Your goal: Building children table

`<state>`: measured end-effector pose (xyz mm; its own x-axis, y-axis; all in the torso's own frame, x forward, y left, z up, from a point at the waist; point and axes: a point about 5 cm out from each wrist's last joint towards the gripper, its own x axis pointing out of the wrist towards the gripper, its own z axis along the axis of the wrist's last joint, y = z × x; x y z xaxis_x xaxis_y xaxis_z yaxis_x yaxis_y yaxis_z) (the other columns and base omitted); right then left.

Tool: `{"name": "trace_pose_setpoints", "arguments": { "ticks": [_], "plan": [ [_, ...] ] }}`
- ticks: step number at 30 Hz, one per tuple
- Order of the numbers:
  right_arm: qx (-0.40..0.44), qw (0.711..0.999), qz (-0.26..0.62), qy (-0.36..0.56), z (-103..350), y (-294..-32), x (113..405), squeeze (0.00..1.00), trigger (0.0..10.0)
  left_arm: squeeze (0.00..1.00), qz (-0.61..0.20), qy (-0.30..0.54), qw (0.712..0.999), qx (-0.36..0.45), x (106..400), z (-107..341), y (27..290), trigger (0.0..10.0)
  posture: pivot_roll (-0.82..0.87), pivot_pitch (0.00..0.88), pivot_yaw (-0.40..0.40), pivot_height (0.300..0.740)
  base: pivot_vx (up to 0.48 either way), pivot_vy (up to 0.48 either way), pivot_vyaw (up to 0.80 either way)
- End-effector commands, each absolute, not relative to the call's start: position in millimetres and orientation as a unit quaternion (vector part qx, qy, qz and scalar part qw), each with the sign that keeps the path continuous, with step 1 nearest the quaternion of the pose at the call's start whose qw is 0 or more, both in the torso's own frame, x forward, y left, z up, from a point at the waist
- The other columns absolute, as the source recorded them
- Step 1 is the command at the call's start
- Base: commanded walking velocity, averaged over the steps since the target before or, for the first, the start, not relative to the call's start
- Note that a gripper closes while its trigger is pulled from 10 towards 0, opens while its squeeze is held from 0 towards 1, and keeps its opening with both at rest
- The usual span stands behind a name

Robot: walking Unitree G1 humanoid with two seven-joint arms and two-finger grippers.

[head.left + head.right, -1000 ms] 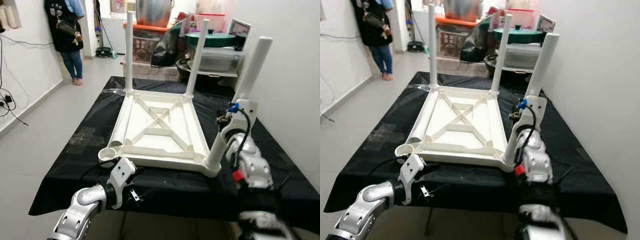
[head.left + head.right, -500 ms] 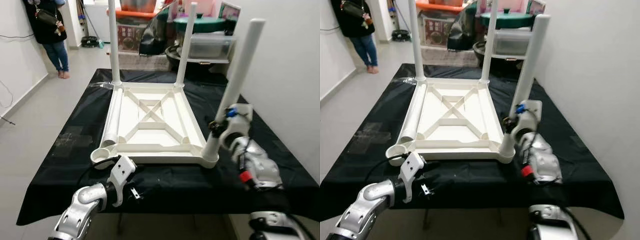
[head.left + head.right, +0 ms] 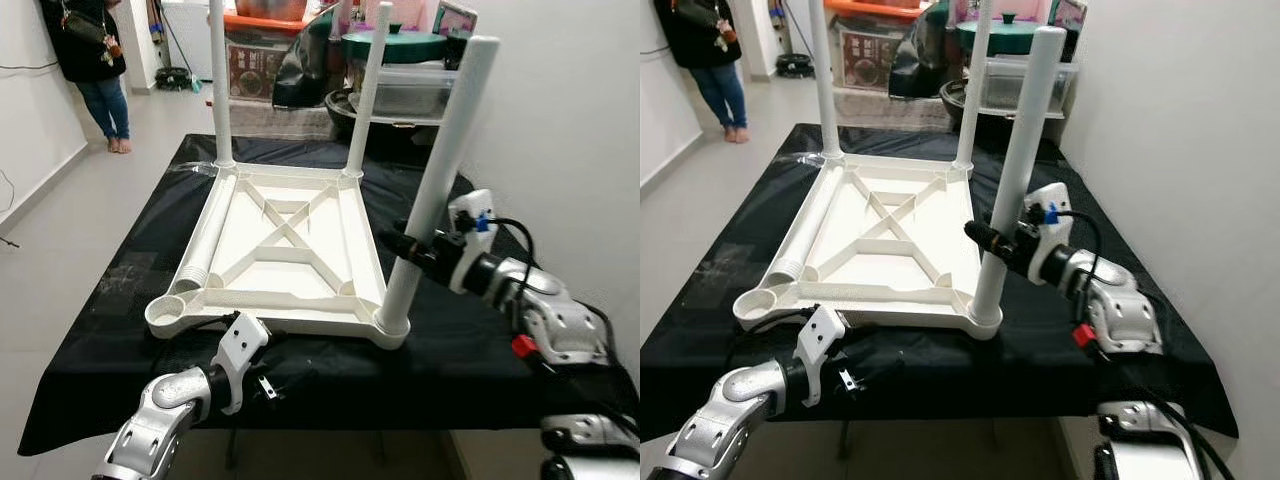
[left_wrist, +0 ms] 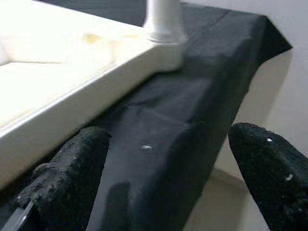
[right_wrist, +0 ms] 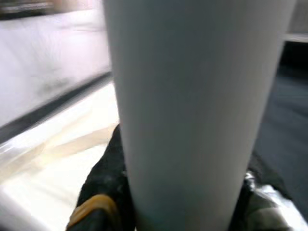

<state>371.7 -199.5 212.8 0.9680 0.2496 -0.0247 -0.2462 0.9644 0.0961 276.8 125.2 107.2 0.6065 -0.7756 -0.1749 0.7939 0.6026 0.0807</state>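
silver jointed arms, white wrist housings, black cables. the right arm (image 3: 545, 315) has blue and red connectors. the left claw (image 4: 159, 187) has rough black fingers (image 4: 67, 178).

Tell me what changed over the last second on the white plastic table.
The right end effector turned at the near-right white tubular leg, gripping it from the side. The left end effector remains open by the upturned white tabletop; one leg remains lying flat.

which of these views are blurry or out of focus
Eye views: sharp on the upturned white table. Right wrist view: soft, the white leg too close to focus. Left wrist view: black fingers fairly sharp, the tabletop edge washed out bright.
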Motion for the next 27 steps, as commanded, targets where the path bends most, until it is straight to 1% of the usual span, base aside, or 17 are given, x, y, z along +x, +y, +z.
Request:
{"name": "trace_pose_setpoints", "arguments": {
  "ticks": [1, 2, 5, 6, 7, 9, 10, 11, 14, 15, 16, 18, 19, 22, 23, 26, 27],
  "plan": [
    [0.06, 0.996, 0.014, 0.066, 192.7, -223.5, 370.7, 0.0, 0.0, 0.0, -0.442, 0.07, 0.891, 0.076, 273.9, 103.4, 126.0, 10.0, 0.04, 0.0, -0.107, 0.74, 0.0, 0.0, 0.0],
    [0.063, 0.993, -0.055, 0.085, 180.3, -223.8, 367.7, 0.0, 0.0, 0.0, -0.442, 0.071, 0.891, 0.077, 273.7, 103.2, 126.0, 10.0, 0.05, 0.0, -0.105, 0.74, 0.0, 0.0, 0.0],
    [0.075, 0.988, -0.094, 0.097, 167.2, -212.5, 360.4, 0.0, 0.0, 0.0, -0.442, 0.071, 0.891, 0.077, 273.6, 103.2, 125.2, 10.0, 0.05, 0.0, -0.105, 0.74, 0.0, 0.0, 0.0],
    [0.085, 0.987, -0.095, 0.101, 155.9, -173.8, 343.6, 0.0, 0.0, 0.0, -0.445, 0.069, 0.89, 0.078, 273.8, 104.2, 122.9, 10.0, 0.06, 0.0, -0.105, 0.74, 0.0, 0.0, 0.0],
    [0.085, 0.987, -0.095, 0.101, 155.9, -173.8, 343.6, 0.0, 0.0, 0.0, -0.445, 0.069, 0.89, 0.078, 273.8, 104.2, 122.9, 10.0, 0.06, 0.0, -0.105, 0.74, 0.0, 0.0, 0.0],
    [0.081, 0.988, -0.079, 0.1, 157.6, -153.2, 338.6, 0.0, 0.0, 0.0, -0.445, 0.069, 0.89, 0.078, 274.7, 105.0, 123.4, 10.0, 0.06, 0.0, -0.104, 0.74, 0.0, 0.0, 0.0],
    [0.077, 0.99, -0.061, 0.105, 158.8, -146.9, 339.6, 0.0, 1.5, 0.0, -0.444, 0.069, 0.89, 0.079, 275.2, 105.1, 124.2, 10.0, 0.06, 0.0, -0.104, 0.74, 0.0, 0.0, 0.0],
    [0.072, 0.992, -0.03, 0.102, 163.6, -140.9, 342.5, 0.0, 10.0, 0.0, -0.443, 0.069, 0.89, 0.08, 275.3, 104.8, 124.9, 10.0, 0.06, 0.0, -0.105, 0.74, 0.0, 0.0, 0.0],
    [0.064, 0.994, 0.027, 0.081, 176.1, -138.2, 349.5, 0.0, 10.0, 0.0, -0.443, 0.069, 0.89, 0.081, 274.8, 103.7, 124.6, 10.0, 0.05, 0.0, -0.107, 0.74, 0.0, 0.0, 0.0],
    [0.061, 0.996, 0.021, 0.065, 181.3, -143.2, 351.9, 0.0, 10.0, 0.0, -0.443, 0.069, 0.89, 0.081, 274.7, 103.5, 124.0, 10.0, 0.05, 0.0, -0.109, 0.74, 0.0, 0.0, 0.0],
    [0.056, 0.997, 0.013, 0.047, 187.0, -153.5, 354.7, 0.98, 10.0, 0.0, -0.443, 0.068, 0.891, 0.08, 274.6, 103.4, 123.4, 10.0, 0.05, 0.0, -0.112, 0.74, 0.0, 0.0, 0.0],
    [0.046, 0.998, -0.002, 0.032, 194.8, -172.8, 359.9, 1.0, 10.0, 0.0, -0.442, 0.067, 0.891, 0.079, 274.7, 103.4, 122.7, 10.0, 0.05, 0.0, -0.112, 0.74, 0.0, 0.0, 0.0],
    [0.039, 0.999, 0.003, 0.027, 201.4, -184.9, 364.0, 0.0, 10.0, 0.0, -0.442, 0.067, 0.891, 0.079, 274.5, 103.2, 122.8, 10.0, 0.05, 0.0, -0.112, 0.74, 0.0, 0.0, 0.0],
    [0.036, 0.999, 0.006, 0.025, 206.1, -192.3, 366.2, 0.0, 10.0, 0.0, -0.441, 0.067, 0.891, 0.079, 274.4, 103.1, 122.9, 10.0, 0.05, 0.0, -0.112, 0.74, 0.0, 0.0, 0.0],
    [0.05, 0.998, 0.035, 0.004, 217.2, -200.3, 368.3, 0.0, 10.0, 0.0, -0.441, 0.067, 0.891, 0.079, 274.4, 103.0, 123.3, 10.0, 0.05, 0.0, -0.112, 0.74, 0.0, 0.0, 0.0],
    [0.062, 0.997, 0.052, -0.011, 224.9, -203.3, 367.4, 0.0, 10.0, 0.0, -0.441, 0.067, 0.891, 0.079, 274.4, 103.0, 123.6, 10.0, 0.05, 0.0, -0.112, 0.74, 0.0, 0.0, 0.0],
    [0.059, 0.991, 0.115, -0.034, 233.1, -204.9, 364.0, 0.0, 10.0, 0.0, -0.441, 0.067, 0.891, 0.079, 274.4, 102.7, 123.9, 10.0, 0.04, 0.0, -0.109, 0.74, 0.0, 0.0, 0.0]
  ]
}}
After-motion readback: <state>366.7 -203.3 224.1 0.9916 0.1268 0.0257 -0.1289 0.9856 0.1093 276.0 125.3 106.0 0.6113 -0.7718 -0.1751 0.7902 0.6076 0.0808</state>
